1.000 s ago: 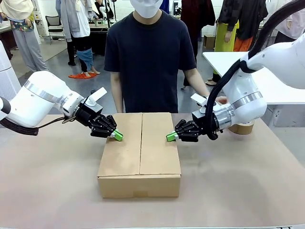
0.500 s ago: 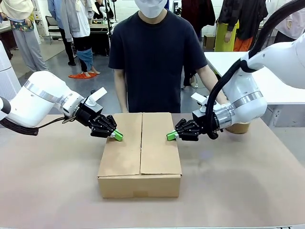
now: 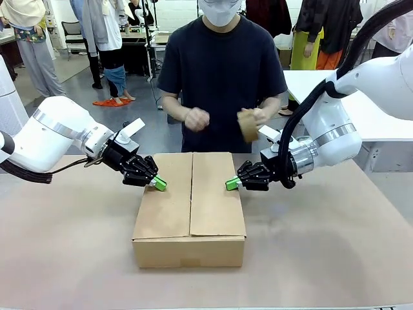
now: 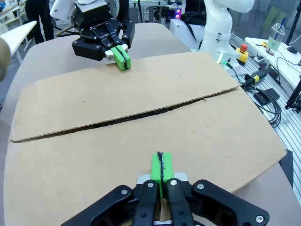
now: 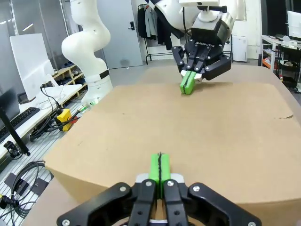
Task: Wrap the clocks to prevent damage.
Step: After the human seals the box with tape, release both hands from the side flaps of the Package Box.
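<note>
On the tan table (image 3: 64, 258) sits a cardboard box (image 3: 189, 206).

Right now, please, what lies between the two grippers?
Just the bare top of the closed cardboard box, its flap seam midway; the front view shows it.

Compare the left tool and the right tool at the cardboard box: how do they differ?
The left tool sits at the left flap of the cardboard box, the right tool at the right flap. The left tool slants downward; the right tool lies nearly level. Both are shut, green pads pressed together, holding nothing.
</note>
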Controlling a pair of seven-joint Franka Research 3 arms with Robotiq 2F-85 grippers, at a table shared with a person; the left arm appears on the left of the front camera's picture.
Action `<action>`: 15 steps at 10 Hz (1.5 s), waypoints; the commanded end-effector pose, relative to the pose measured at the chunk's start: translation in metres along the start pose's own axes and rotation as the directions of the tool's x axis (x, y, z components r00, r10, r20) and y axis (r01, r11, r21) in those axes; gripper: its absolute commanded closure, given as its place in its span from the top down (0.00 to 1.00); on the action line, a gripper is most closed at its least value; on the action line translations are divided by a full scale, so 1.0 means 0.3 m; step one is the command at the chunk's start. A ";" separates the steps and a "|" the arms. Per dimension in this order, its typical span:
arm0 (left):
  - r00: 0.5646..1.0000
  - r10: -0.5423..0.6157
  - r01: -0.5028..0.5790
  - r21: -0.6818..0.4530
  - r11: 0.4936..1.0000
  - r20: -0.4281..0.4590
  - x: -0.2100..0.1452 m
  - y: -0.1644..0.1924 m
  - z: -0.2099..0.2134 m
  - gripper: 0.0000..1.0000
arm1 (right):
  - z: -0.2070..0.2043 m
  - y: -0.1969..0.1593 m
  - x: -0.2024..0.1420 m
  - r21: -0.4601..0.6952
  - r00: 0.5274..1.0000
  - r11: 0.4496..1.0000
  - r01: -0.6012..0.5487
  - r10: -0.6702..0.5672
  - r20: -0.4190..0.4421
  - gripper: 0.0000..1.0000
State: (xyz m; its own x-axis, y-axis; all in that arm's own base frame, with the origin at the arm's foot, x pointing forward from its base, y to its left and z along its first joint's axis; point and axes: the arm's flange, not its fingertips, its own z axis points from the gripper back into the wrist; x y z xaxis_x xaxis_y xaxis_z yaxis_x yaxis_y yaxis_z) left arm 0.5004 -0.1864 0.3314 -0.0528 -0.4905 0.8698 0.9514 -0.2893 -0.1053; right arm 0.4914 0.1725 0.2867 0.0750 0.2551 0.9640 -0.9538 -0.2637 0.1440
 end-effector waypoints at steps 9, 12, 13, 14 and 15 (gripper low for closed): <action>1.000 0.004 -0.004 -0.004 1.000 0.000 -0.011 0.008 -0.007 0.00 | -0.005 -0.002 -0.011 -0.005 1.000 1.000 0.010 -0.010 -0.002 0.01; 1.000 0.004 -0.004 -0.004 1.000 0.000 -0.011 0.008 -0.007 0.00 | -0.005 -0.002 -0.011 -0.005 1.000 1.000 0.010 -0.010 -0.002 0.01; 1.000 0.004 -0.004 -0.004 1.000 0.000 -0.011 0.008 -0.007 0.00 | -0.005 -0.002 -0.011 -0.005 1.000 1.000 0.010 -0.010 -0.002 0.01; 1.000 0.004 -0.004 -0.004 1.000 0.000 -0.011 0.008 -0.007 0.00 | -0.005 -0.002 -0.011 -0.005 1.000 1.000 0.010 -0.010 -0.002 0.01; 1.000 0.004 -0.004 -0.004 1.000 0.000 -0.011 0.008 -0.007 0.00 | -0.005 -0.002 -0.011 -0.005 1.000 1.000 0.010 -0.010 -0.002 0.01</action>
State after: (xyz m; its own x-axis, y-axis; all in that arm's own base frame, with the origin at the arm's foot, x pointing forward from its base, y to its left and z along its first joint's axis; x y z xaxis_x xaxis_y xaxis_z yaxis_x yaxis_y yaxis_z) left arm 0.5004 -0.1864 0.3314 -0.0528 -0.4905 0.8699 0.9514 -0.2893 -0.1054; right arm 0.4914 0.1725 0.2867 0.0750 0.2551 0.9640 -0.9538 -0.2637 0.1440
